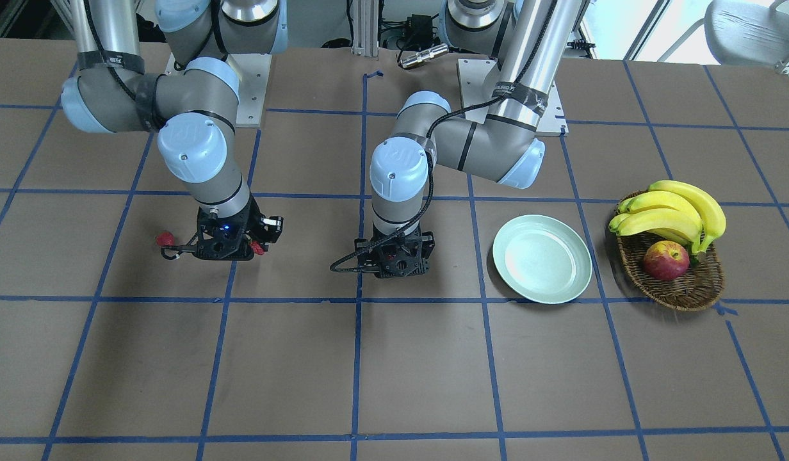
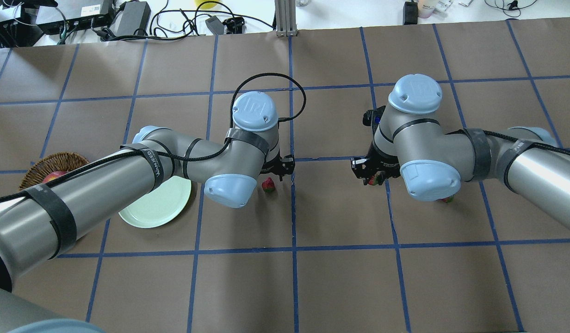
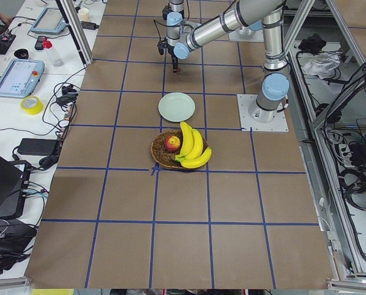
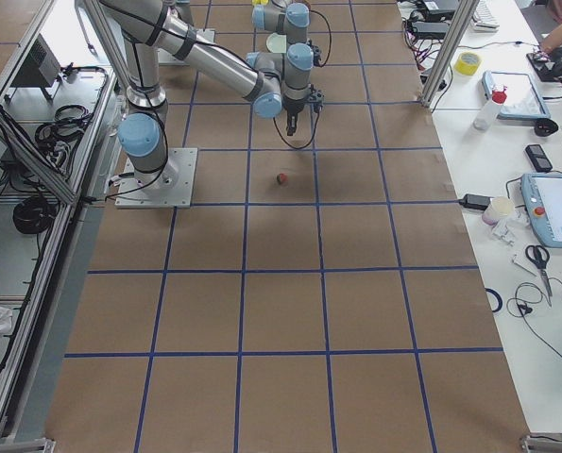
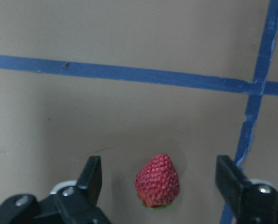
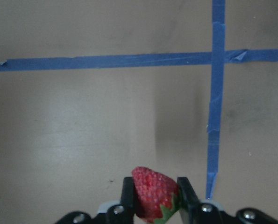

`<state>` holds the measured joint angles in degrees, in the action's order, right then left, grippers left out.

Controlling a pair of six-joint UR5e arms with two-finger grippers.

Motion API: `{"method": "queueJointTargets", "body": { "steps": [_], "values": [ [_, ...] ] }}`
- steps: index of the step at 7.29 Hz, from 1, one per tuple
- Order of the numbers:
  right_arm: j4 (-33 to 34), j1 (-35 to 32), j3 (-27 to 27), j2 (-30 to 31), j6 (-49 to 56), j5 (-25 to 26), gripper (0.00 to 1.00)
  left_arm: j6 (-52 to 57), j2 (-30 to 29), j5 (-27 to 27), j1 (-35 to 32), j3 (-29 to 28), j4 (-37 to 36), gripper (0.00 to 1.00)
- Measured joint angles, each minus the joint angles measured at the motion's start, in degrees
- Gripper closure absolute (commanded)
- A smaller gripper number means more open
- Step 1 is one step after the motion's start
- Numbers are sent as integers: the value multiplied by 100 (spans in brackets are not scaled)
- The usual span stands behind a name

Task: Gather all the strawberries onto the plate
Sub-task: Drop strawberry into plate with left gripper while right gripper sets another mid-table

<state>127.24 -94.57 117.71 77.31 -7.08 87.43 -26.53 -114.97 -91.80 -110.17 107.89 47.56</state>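
Note:
My right gripper (image 6: pixel 155 186) is shut on a small red strawberry (image 6: pixel 153 193) with a green top and holds it over the brown table; this shows in the overhead view (image 2: pixel 373 179) too. My left gripper (image 5: pixel 161 170) is open, its fingers (image 5: pixel 93 170) on either side of a second strawberry (image 5: pixel 157 182) that lies on the table (image 2: pixel 268 185). A third strawberry (image 1: pixel 164 239) lies on the table beside the right arm, half hidden under its elbow in the overhead view (image 2: pixel 447 199). The mint-green plate (image 1: pixel 542 258) holds nothing.
A wicker basket (image 1: pixel 695 291) with bananas (image 1: pixel 676 208) and a red-yellow apple (image 1: pixel 666 260) stands beyond the plate on the left arm's side. Blue tape lines (image 1: pixel 356 358) grid the table. The left arm's forearm (image 2: pixel 104 185) hides part of the plate and basket in the overhead view.

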Motion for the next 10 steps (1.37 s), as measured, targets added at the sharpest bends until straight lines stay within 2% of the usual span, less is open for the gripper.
{"method": "queueJointTargets", "body": {
  "steps": [1,3,5,7,10],
  "values": [
    [3,-124,5,4,-296,-8,96,9,7,30,-2,96,1,100],
    [22,-306,13,4,-607,-9,95,79,70,49,4,248,-13,100],
    [29,-408,-9,7,-852,-79,95,603,309,46,201,285,9,100],
    [83,-748,-52,-23,-1515,-370,95,1118,727,-54,751,297,264,100],
    [465,-1703,-530,-569,-3084,-737,92,2994,1174,-121,2154,593,718,100]
  ]
}}
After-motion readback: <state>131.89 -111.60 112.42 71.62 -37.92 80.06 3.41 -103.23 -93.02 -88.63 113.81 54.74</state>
